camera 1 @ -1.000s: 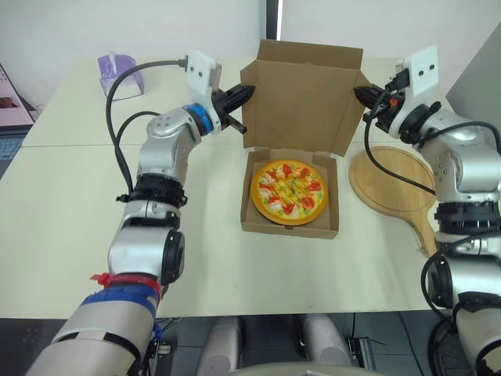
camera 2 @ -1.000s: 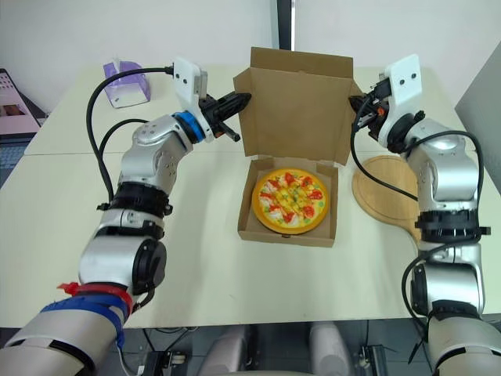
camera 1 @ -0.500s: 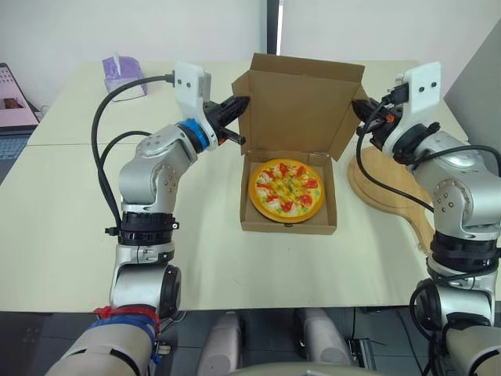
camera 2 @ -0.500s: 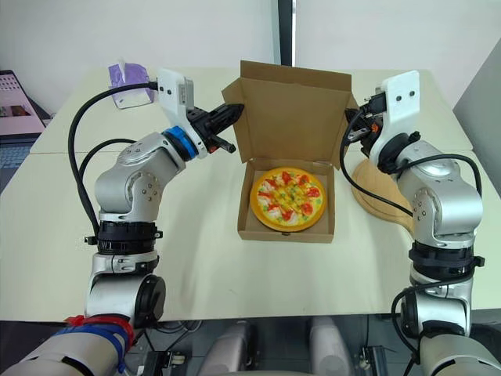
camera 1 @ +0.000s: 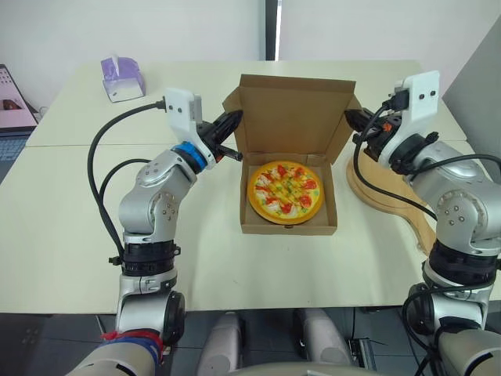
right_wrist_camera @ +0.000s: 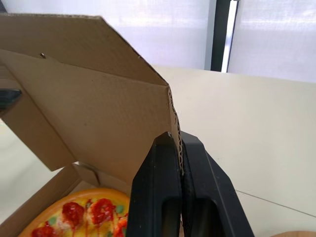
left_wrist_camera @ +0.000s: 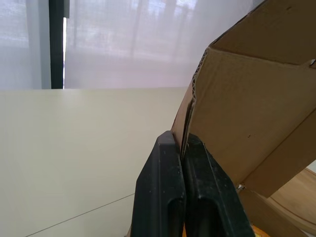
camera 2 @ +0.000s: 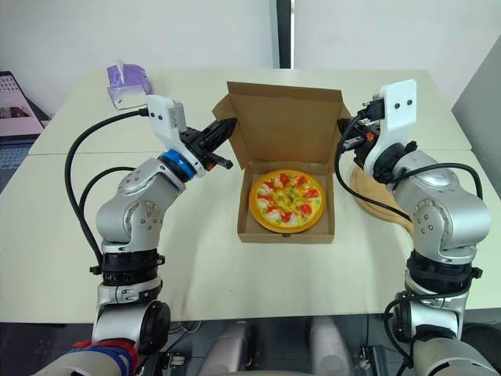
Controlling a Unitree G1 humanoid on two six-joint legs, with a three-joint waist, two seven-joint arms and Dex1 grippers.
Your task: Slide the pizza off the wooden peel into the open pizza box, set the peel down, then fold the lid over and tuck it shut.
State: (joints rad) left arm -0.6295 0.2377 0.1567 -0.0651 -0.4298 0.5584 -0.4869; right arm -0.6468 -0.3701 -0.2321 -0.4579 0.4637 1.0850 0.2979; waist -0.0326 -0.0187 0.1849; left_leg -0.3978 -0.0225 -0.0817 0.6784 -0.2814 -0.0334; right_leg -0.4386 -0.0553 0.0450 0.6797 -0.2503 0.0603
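Observation:
The pizza (camera 1: 286,185) lies in the base of the cardboard box (camera 1: 288,222) at the middle of the table. The lid (camera 1: 291,117) stands half-raised, tilted forward over the pizza. My left gripper (camera 1: 233,121) is shut on the lid's left side flap, whose edge is pinched between the black fingers (left_wrist_camera: 167,163) in the left wrist view. My right gripper (camera 1: 350,119) is shut on the lid's right flap, with the corrugated edge clamped between its fingers (right_wrist_camera: 163,158). The wooden peel (camera 1: 383,194) lies flat on the table to the right of the box, under my right arm.
A purple tissue box (camera 1: 123,78) stands at the table's far left corner. A laptop edge (camera 1: 12,106) shows at the far left. A seam between two tabletops (camera 1: 70,146) runs across, level with the box's back.
Both grippers have come toward me, still pinching the flaps, and the lid has tilted forward from upright. The camera's view has barely shifted.

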